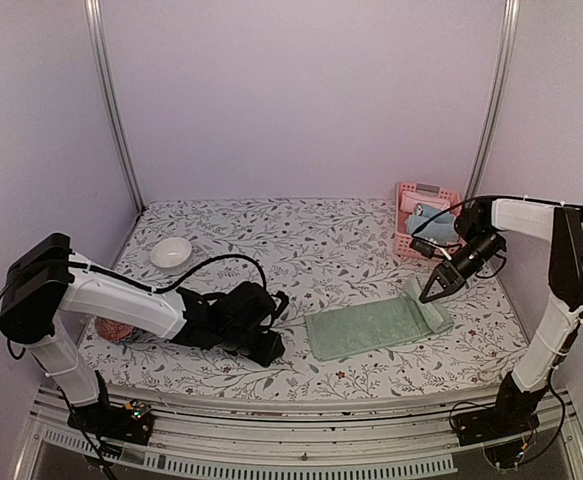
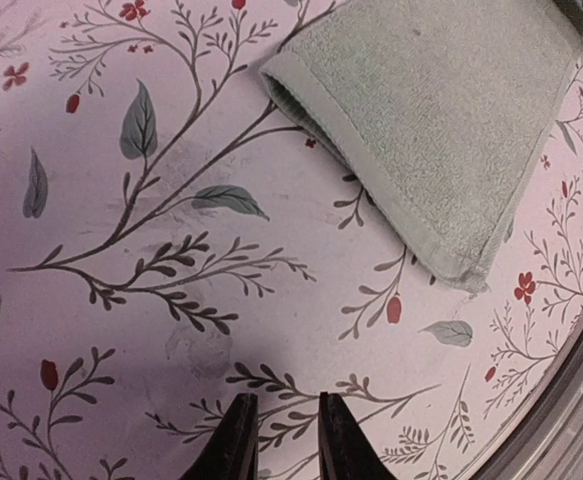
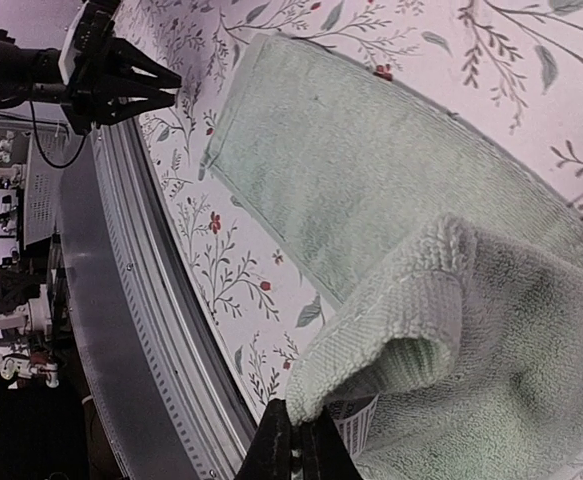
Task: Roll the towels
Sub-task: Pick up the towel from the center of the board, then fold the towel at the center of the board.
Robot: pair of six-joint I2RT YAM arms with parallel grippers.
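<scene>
The right end effector (image 3: pixel 296 440) is pinched shut on the right edge of the green towel (image 1: pixel 366 325), lower centre of the overhead frame, holding it curled over, I'd say to start a roll. The left end effector (image 2: pixel 281 415), slightly parted and empty, hovers beside the flat end.

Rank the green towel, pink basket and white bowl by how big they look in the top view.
1. green towel, clearly largest
2. pink basket
3. white bowl, smallest
The basket and bowl sit farther back, so their true sizes may be understated.
</scene>
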